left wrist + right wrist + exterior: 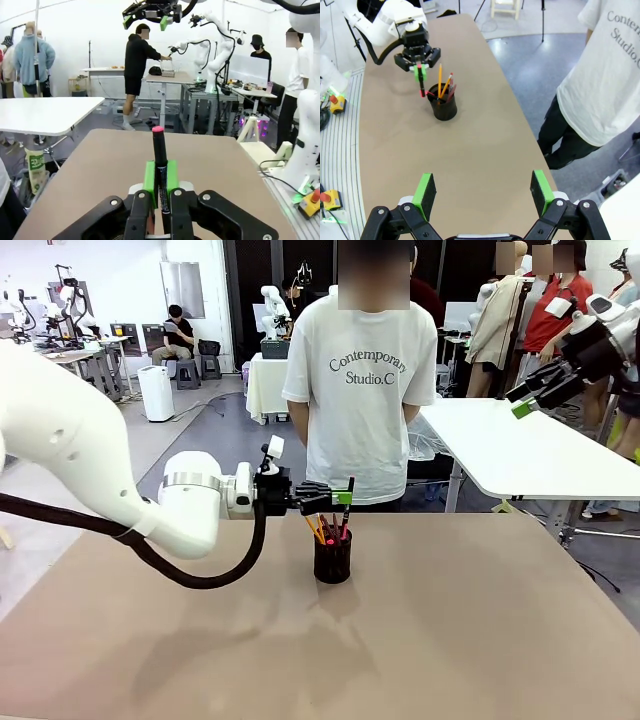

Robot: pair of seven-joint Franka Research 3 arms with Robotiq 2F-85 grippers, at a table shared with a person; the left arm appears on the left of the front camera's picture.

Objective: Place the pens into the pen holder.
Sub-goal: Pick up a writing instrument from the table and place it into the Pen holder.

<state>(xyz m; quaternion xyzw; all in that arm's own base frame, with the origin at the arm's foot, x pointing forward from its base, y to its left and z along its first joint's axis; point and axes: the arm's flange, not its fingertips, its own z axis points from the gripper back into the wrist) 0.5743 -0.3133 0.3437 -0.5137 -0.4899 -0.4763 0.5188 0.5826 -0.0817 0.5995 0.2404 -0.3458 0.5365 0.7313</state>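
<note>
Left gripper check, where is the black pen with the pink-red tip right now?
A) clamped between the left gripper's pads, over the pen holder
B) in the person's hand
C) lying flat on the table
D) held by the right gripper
A: the left gripper is shut on the black pen, holding it upright just above the pen holder; the right gripper is open and empty.

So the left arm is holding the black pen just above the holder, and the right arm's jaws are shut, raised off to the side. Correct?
Not quite. The right gripper is open: the right wrist view shows its green pads spread wide with nothing between them. The rest holds: the left gripper is shut on the black pen just above the holder, and the right arm is raised off to the side.
</note>
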